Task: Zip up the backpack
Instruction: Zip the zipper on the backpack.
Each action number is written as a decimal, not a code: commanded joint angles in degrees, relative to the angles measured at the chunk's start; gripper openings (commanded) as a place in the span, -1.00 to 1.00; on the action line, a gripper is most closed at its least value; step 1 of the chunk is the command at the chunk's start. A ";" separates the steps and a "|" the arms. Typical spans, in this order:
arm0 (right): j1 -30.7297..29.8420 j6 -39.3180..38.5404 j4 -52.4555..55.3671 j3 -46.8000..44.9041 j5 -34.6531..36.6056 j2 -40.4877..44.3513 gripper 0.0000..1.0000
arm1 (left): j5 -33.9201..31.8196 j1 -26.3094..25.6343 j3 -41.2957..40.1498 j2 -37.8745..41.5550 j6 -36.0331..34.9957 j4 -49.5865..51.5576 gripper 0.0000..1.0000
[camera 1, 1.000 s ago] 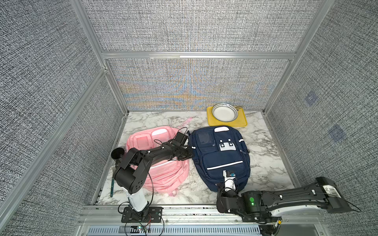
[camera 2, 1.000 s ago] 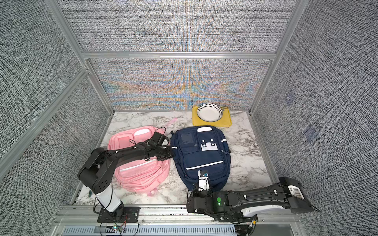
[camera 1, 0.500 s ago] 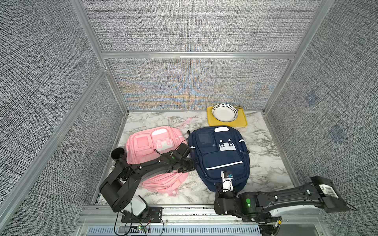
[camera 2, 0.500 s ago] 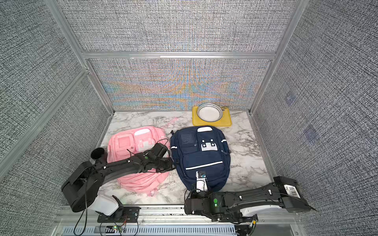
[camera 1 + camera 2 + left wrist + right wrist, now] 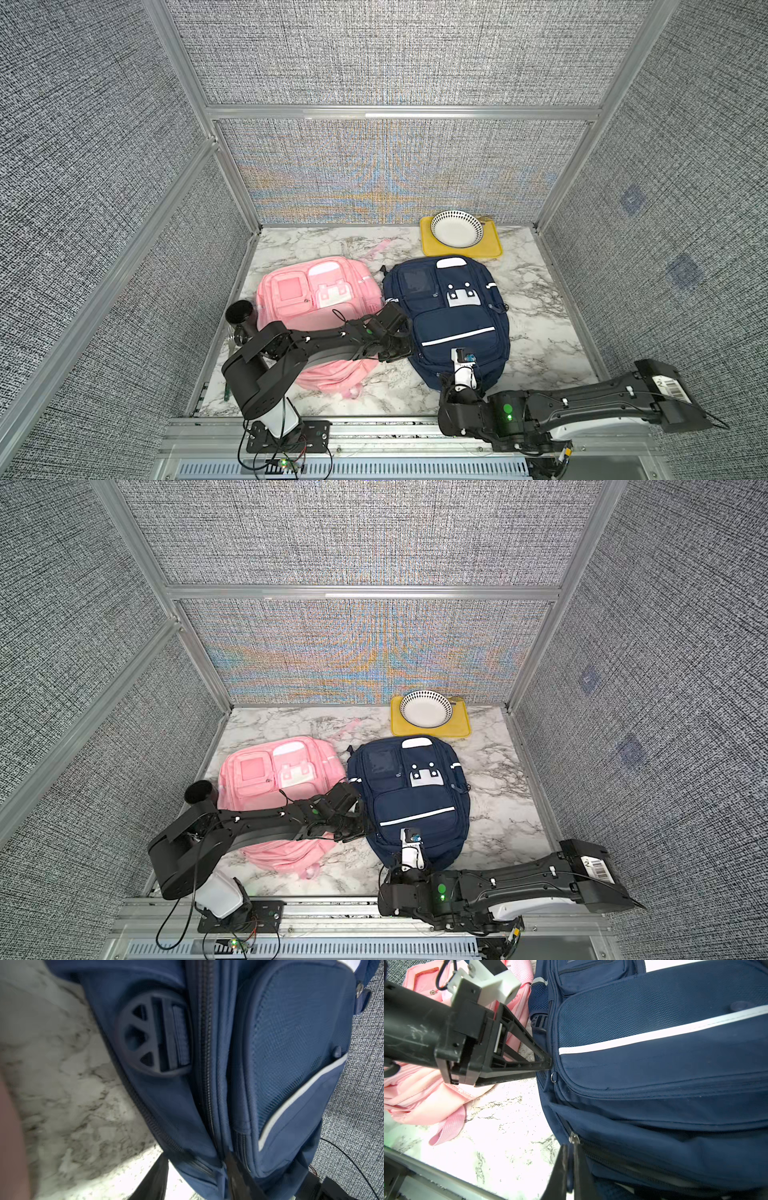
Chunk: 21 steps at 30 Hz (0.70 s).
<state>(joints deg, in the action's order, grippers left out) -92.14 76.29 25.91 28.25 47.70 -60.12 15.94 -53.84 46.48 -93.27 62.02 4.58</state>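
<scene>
The left gripper (image 5: 545, 1066) is sitting further down the side of the navy fabric backpack (image 5: 453, 316) than a second ago. Its fingers are now parting, released, and straddling the side seam. The right gripper (image 5: 569, 1148) is staying clenched on the silver metal zip pull (image 5: 574, 1138) poking out at its fingertips. The navy backpack is lying flat on the white marble tabletop (image 5: 536, 332), touching both sets of fingertips. A pink fabric backpack (image 5: 316, 299) is lying just to the left of the left fingers.
</scene>
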 commanded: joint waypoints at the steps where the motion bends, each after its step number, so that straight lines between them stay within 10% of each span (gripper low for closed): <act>1: -0.05 -0.16 -1.31 0.35 0.03 -0.81 -1.00 | -0.12 -0.54 0.20 -0.33 1.39 -3.79 -0.03; 21: -0.05 -2.91 -0.66 2.75 3.20 0.37 -1.00 | 0.53 -1.08 -1.27 7.80 2.64 1.42 -0.05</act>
<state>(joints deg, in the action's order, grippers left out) -92.14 74.19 26.33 30.44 49.21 -59.35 15.29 -54.72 44.75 -85.65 64.77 5.19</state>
